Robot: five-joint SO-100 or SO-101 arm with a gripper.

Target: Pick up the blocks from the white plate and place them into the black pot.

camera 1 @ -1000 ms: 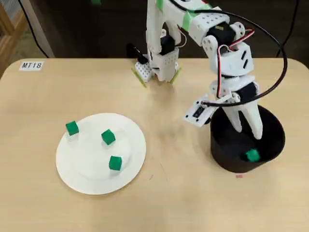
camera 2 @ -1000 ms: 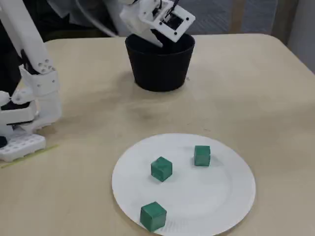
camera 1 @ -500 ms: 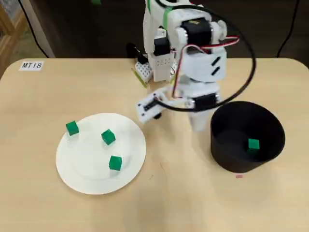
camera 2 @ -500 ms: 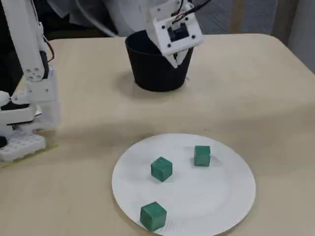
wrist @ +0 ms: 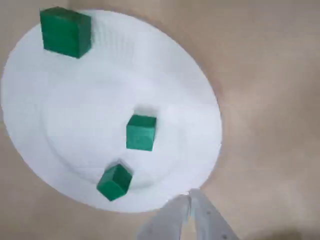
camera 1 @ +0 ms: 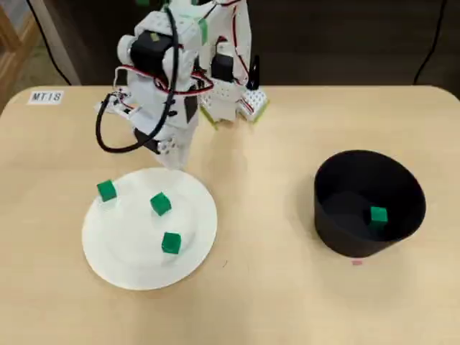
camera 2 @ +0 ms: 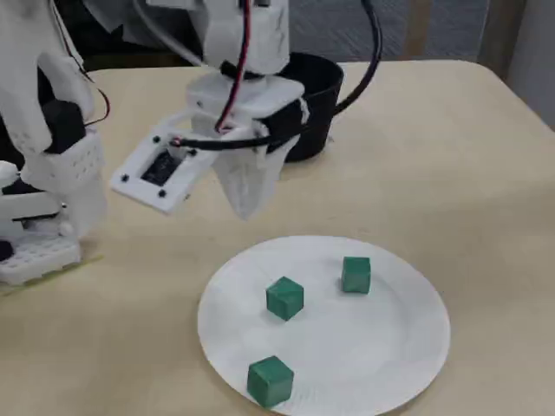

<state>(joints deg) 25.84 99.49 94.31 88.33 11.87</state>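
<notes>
Three green blocks lie apart on the white plate (camera 1: 108,262): one (camera 1: 107,190) at its rim, one (camera 1: 160,204) near the middle, one (camera 1: 171,243) closer to the front. The wrist view shows them (wrist: 65,32) (wrist: 141,132) (wrist: 114,182) on the plate (wrist: 95,95), as does the fixed view (camera 2: 355,274) (camera 2: 284,297) (camera 2: 270,380). Another block (camera 1: 378,214) rests inside the black pot (camera 1: 338,243) at the right. My gripper (camera 1: 175,157) hangs shut and empty above the table just beyond the plate's far rim (camera 2: 251,260); its fingertips (wrist: 197,202) press together.
The arm's white base (camera 1: 230,97) stands at the table's back edge, with a small "MT18" label (camera 1: 44,97) at the back left. In the fixed view the pot (camera 2: 319,91) sits behind the gripper (camera 2: 247,211) and the base (camera 2: 43,182) is at the left.
The arm has swung from inside the pot leftward in the overhead view to the plate's far rim. The gripper has gone from open to shut, and one block stays in the pot.
</notes>
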